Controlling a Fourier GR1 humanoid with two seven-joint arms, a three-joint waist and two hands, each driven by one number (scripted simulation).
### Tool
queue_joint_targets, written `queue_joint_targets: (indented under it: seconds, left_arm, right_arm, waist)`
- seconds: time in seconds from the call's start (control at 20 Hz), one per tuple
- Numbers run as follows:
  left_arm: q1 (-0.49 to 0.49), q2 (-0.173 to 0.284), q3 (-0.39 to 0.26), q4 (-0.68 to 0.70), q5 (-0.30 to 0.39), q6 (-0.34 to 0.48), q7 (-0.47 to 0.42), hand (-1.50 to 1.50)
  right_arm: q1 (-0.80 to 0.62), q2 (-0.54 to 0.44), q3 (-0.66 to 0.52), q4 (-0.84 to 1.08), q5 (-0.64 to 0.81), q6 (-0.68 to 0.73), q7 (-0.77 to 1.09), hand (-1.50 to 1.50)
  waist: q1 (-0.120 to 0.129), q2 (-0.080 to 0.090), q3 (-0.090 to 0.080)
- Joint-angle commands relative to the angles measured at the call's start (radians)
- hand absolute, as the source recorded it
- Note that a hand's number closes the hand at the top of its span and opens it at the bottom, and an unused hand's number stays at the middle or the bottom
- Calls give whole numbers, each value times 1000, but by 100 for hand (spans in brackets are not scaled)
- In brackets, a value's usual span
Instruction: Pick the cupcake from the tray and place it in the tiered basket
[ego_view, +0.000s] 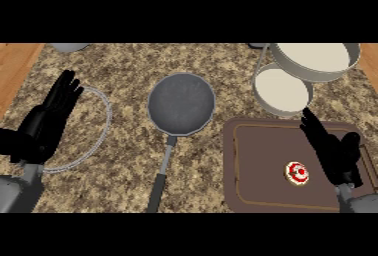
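Note:
A small cupcake (297, 173) with red and white topping sits on the brown tray (258, 165) at the lower right. My right hand (334, 152) hovers over the tray just right of the cupcake, fingers straight and open, holding nothing. The tiered basket (310, 60) stands at the upper right, with a cream lower bowl (280, 90) and a larger upper bowl above it. My left hand (46, 122) rests open at the far left, fingers up.
A dark grey frying pan (181, 104) lies in the middle, its handle (161, 175) pointing toward the lower edge. A thin wire ring (103, 127) lies by my left hand. A grey object (70, 47) shows at the top left. Wooden floor borders the counter.

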Motion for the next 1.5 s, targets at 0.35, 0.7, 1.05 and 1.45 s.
queue_joint_targets:
  seconds: [0.35,0.7,1.05,1.45]
  left_arm:
    - [72,77,10,88,-175,125,17,0]
    - [63,4,-36,116,-261,177,30,0]
    - [62,11,-19,151,-252,141,-3,0]
    - [11,-7,-25,132,-270,113,45,0]
  right_arm:
    - [179,-125,-215,39,70,-241,-22,150]
    - [478,-30,-275,-397,61,-488,9,-150]
    - [605,-441,-304,-540,65,-185,246,-150]
    - [447,-653,-302,-704,47,-102,697,-150]
  waist:
    - [-64,5,-54]
    - [-23,-14,-42]
    - [-19,-11,-45]
    - [22,-7,-41]
